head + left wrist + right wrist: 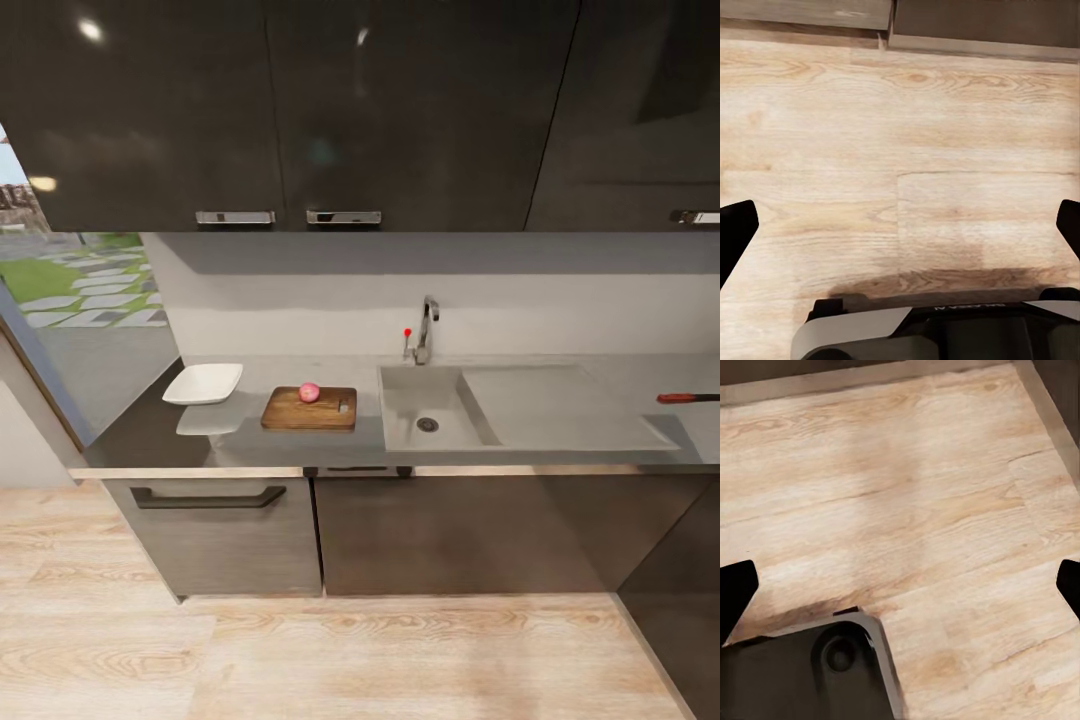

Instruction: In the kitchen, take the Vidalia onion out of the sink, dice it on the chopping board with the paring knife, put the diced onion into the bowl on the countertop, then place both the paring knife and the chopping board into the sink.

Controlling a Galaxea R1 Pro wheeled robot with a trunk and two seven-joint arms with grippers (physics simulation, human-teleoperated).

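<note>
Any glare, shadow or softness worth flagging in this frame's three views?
Head view: bright glare spots on the glossy upper cabinets; overall soft render; the bowl seems to cast a pale patch on the countertop. Left wrist view: dark shadow band across the wooden floor. Right wrist view: floor unevenly lit, slightly blurred.

My left gripper points down at a pale wood-plank floor, its two dark fingertips set wide apart at opposite edges of the picture. Dark cabinet fronts run along the far edge. A grey and black part of my body sits nearest the camera
</note>
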